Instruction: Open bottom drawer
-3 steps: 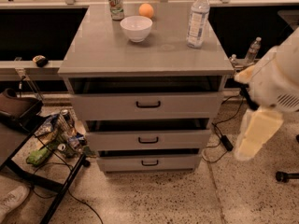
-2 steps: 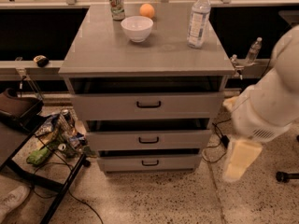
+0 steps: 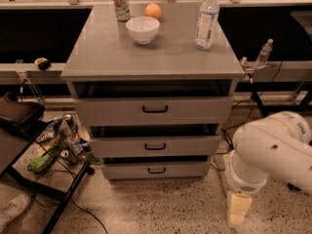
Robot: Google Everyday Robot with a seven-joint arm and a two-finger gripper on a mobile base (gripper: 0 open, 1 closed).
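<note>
Hanging low at right near the floor: gripper point(image 3: 238, 210), below white arm point(image 3: 270, 152), apart from the cabinet; it is fully open. Bottom drawer point(image 3: 126, 171): lowest of three, slim grey front, black handle point(image 3: 156, 170), left of gripper. Cabinet top point(image 3: 107, 52): bowl point(image 3: 142, 29), bottle point(image 3: 206, 18), orange point(image 3: 153, 10), can point(image 3: 122, 4).

My cream gripper point(image 3: 238, 209) at five o'clock; bottom drawer point(image 3: 187, 170) grey, handle point(image 3: 156, 170) black; white bowl point(image 3: 143, 29); orange fruit point(image 3: 153, 10); speckled floor point(image 3: 161, 208).
</note>
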